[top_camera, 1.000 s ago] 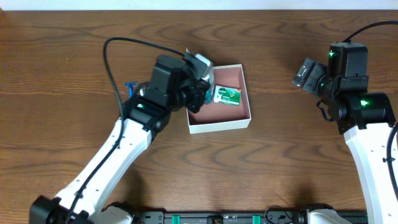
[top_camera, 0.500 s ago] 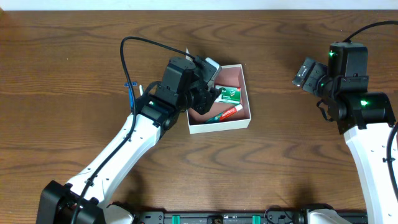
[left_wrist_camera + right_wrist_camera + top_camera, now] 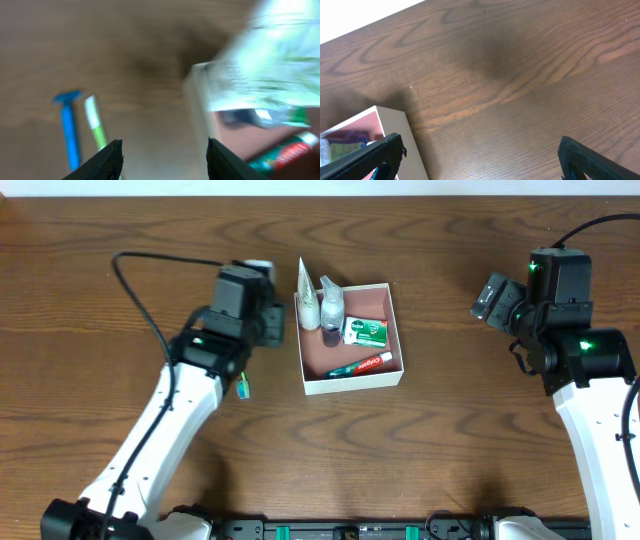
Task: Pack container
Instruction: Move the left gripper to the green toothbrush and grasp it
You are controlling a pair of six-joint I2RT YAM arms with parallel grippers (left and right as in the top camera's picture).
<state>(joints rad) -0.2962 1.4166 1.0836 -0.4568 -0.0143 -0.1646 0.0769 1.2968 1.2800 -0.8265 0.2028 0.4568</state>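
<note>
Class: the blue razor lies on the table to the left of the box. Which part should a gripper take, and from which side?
Probably the straight handle of the blue razor, mid-length, from above, fingers closing across its width. It lies flat on the table, and the green-and-white stick close alongside leaves little room for one finger.

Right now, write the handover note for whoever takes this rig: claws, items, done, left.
Left claw: open, empty, over the table left of the container.
Right claw: open, empty, off to the container's right.
Done: green carton and toothpaste lie in the container; two pale bottles stand at its far-left corner.
Left: blue razor and green-white stick on the table beside it.
</note>
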